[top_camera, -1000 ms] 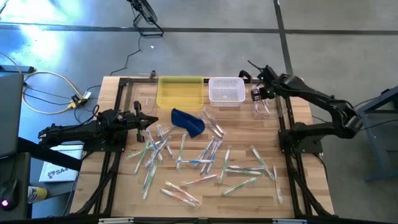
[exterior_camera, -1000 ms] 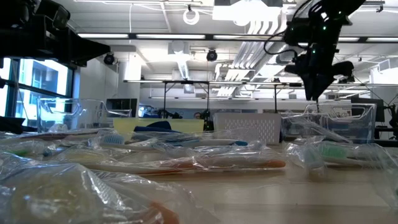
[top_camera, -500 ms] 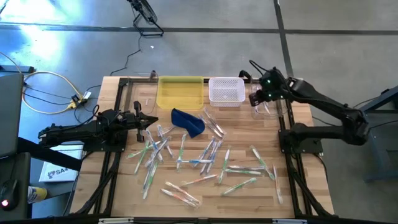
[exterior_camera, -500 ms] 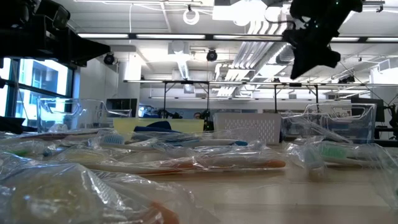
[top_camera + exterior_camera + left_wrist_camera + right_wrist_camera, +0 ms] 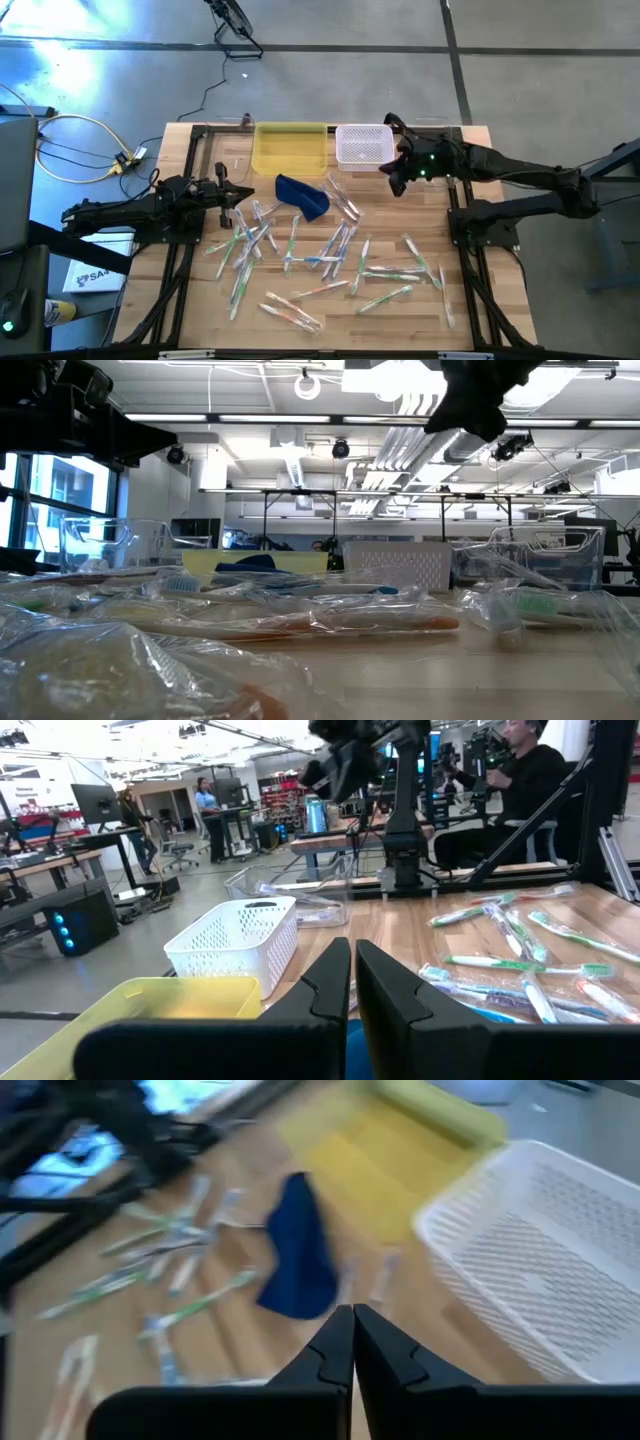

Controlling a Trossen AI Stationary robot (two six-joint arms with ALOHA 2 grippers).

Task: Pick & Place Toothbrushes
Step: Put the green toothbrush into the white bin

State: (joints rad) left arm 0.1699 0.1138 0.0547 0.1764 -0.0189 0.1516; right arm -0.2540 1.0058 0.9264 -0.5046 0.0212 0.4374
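While the right jaws hang above the table, pressed together with nothing between them, they sit just off the near right corner of the white perforated basket, which lies to one side of their tips in the right wrist view. Past those tips lies the dark blue pouch, with the yellow bin beyond the basket. Most of the toothbrushes, wrapped in clear film, are scattered over the wood well apart from the right jaws, from the pouch out toward the table's front edge; a few lie near the pouch, not far from the tips. On the opposite side the left jaws hang well above the table, likewise pressed together and holding nothing, with a cluster of toothbrushes just beside and ahead of them. From the left wrist, the basket and yellow bin stand beyond the jaws and the brushes spread out to one side.
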